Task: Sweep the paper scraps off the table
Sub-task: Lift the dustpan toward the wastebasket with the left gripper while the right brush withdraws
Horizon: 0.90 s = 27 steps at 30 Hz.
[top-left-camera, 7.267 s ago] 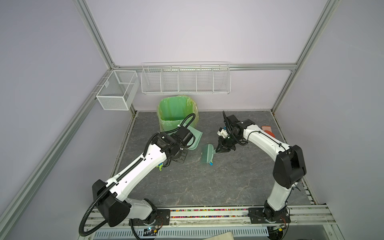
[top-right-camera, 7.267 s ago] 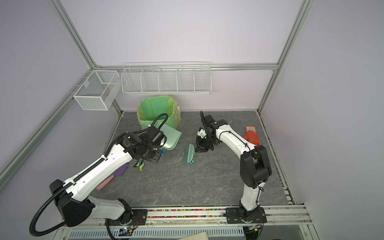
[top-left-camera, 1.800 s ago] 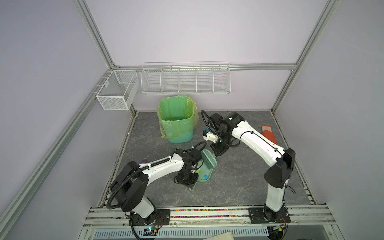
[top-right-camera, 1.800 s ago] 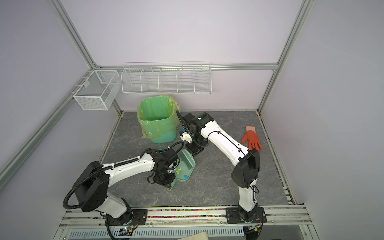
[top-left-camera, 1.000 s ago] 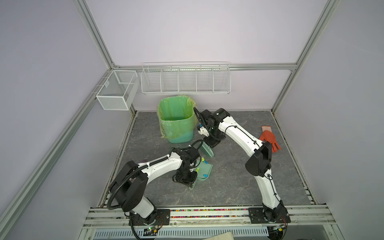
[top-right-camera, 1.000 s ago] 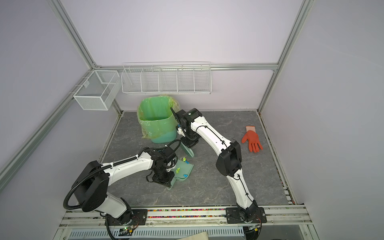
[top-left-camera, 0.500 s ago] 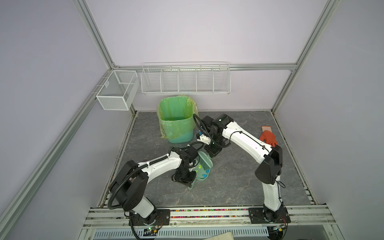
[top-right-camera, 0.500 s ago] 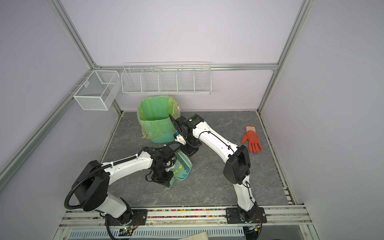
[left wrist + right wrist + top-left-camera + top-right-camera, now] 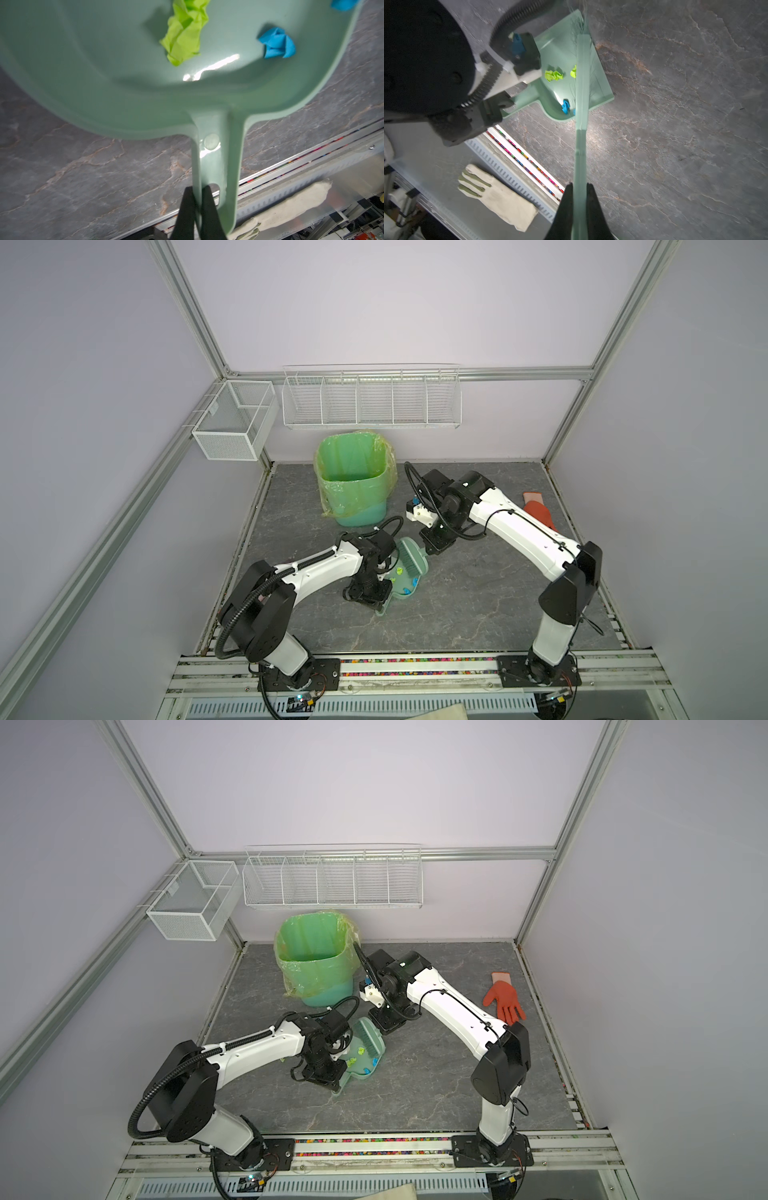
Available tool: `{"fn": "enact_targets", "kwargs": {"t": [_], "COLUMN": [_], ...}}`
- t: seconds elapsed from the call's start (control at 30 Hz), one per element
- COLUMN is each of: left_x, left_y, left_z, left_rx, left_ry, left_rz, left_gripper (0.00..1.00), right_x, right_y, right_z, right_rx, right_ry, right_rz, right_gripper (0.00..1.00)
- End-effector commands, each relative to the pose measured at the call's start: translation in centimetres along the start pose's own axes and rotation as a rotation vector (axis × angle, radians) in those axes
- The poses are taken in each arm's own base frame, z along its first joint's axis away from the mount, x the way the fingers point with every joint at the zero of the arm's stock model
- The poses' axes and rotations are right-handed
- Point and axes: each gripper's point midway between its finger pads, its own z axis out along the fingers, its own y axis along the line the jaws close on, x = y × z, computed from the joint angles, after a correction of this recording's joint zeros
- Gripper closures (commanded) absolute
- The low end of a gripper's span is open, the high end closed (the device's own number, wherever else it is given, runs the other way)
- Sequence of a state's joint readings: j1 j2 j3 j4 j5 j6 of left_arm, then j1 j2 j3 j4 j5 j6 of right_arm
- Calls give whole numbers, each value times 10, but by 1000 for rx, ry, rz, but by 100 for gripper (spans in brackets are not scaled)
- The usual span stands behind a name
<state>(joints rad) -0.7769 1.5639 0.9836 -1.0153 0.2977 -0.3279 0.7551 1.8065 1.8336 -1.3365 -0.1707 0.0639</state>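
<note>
Left end effector [image 9: 196,190] clamped shut, low; right end effector [image 9: 579,186] clamped shut, angled downward.

Both top views: even, soft overhead light, bright throughout; only faint diffuse shadows beneath the arms [image 9: 324,568] on the table [image 9: 478,605]. Frame rails [image 9: 189,310] splay toward the edges, wide-angle distortion. Left wrist view: white glare streak on the dustpan [image 9: 93,62], paper scraps [image 9: 185,35] throwing soft shadows, foreground blurred. Right wrist view: bright pool mid-frame, dimmer corners, brush handle [image 9: 580,158] out of focus.
</note>
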Motion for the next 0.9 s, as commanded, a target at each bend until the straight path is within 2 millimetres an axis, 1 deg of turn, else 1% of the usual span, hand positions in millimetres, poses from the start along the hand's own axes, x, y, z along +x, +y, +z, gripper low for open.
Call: {"fn": "enact_targets", "kwargs": {"t": [0.0, 0.1, 0.17, 0.37, 0.47, 0.57, 0.7, 0.87], "left_x": [-8, -10, -12, -17, -19, -21, -23, -26], "left_y": [1, -1, -3, 0, -1, -3, -5, -5], "left_z": [-9, -11, -14, -24, -27, -32, -41, -56], "left_rx": [-11, -5, -2, -40, -36, -29, -32, -53], "left_ry": [-38, -49, -59, -85, -97, -119, -149, -184], "left_rz": [-1, -1, 2, 14, 14, 7, 6, 15], "left_gripper": [100, 100, 100, 100, 100, 100, 100, 100], "right_x": [-14, -11, -7, 5, 14, 22, 33, 40], "right_y": [19, 20, 15, -3, -21, -41, -65, -87], "right_z": [-12, -11, -12, -32, -42, -46, -48, -49], "right_rx": [-123, -133, -112, -63, 5, 55, 107, 157], "right_ry": [-113, -123, -125, -183, -185, -190, -182, -183], "right_rz": [43, 63, 77, 106, 132, 171, 229, 284], "right_gripper": [93, 93, 93, 93, 93, 93, 93, 93]}}
